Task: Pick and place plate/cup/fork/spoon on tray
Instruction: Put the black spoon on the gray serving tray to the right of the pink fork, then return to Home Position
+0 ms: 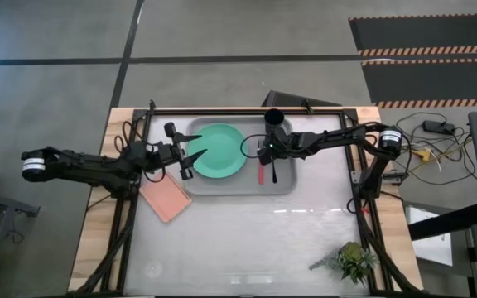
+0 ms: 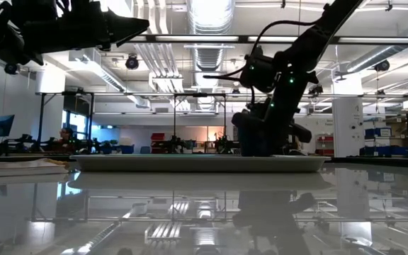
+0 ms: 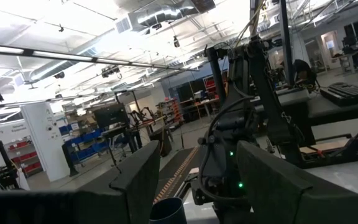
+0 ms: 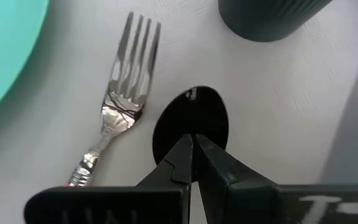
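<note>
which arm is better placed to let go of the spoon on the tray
Right. Its gripper is shut on the spoon, low over the tray beside the fork. The left gripper hangs open over the plate, holding nothing.

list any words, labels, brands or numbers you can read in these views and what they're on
No text reads clearly in any view.
White letters on the right gripper's own body, at the bottom corner of the right wrist view: cut off by the frame edge, unreadable.
A small pale mark on the spoon bowl: too small to read.
Signs in the room behind the table: too blurred to read.
</note>
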